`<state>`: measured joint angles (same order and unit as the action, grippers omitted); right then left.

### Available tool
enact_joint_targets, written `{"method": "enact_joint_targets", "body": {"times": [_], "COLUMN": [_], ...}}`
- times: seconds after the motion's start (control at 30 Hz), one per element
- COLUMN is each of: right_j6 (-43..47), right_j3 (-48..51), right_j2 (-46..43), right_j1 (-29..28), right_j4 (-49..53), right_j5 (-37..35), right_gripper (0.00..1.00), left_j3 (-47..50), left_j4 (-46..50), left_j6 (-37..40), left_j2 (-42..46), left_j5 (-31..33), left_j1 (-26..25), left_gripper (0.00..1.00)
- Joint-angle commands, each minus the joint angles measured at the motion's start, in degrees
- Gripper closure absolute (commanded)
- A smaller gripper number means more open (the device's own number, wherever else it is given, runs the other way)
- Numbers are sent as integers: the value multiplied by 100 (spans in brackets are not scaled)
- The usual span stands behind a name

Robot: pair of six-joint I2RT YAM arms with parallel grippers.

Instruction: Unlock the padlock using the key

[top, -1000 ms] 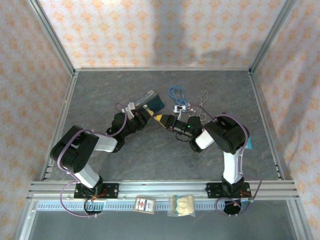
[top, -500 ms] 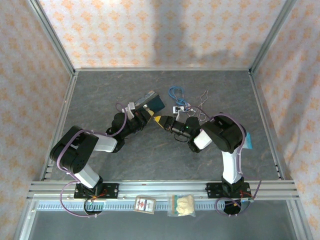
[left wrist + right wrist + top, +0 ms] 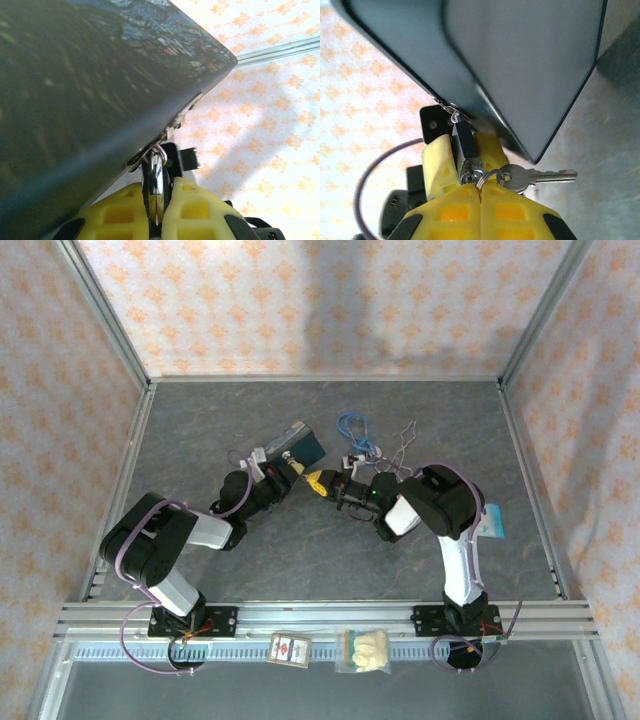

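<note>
The blue painted tin (image 3: 300,445) is tilted up at mid-table. The small dark padlock (image 3: 465,140) hangs from the tin's (image 3: 520,60) hasp, its silver keyway end facing my right gripper. My left gripper (image 3: 157,187) is shut on the padlock (image 3: 156,175), and its pale yellow fingers (image 3: 437,155) flank the lock. My right gripper (image 3: 480,190) is shut right at the keyway. The key it pinches is hidden between its pads. A key ring (image 3: 487,176) comes out from between them with a second silver key (image 3: 540,176) dangling right. In the top view, the left gripper (image 3: 290,472) and right gripper (image 3: 318,480) meet tip to tip.
A coiled blue cable (image 3: 352,425), bent wire loops (image 3: 405,440) and a small white piece (image 3: 358,455) lie just behind the right arm. Two packets (image 3: 291,649) (image 3: 365,650) sit on the near rail. A blue tag (image 3: 492,522) lies by the right elbow.
The right gripper has closed at the padlock. The left wrist and the tin have shifted slightly left.
</note>
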<state>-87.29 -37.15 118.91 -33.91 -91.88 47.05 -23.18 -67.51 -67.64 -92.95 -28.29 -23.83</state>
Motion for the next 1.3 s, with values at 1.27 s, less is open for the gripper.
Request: {"method": "enact_joint_targets", "body": {"times": [1.27], "right_j6": [-4617], "right_j3": [-128], "right_j2": [-138], "right_j1": [-269], "right_j4": [-1549], "right_j5": [-2309], "right_gripper": [75], "left_j3": [358], "left_j4": [-3490], "left_j6": [531], "left_j2": [-1523], "left_j5": [178], "left_j1": [-7], "left_gripper": [100]}}
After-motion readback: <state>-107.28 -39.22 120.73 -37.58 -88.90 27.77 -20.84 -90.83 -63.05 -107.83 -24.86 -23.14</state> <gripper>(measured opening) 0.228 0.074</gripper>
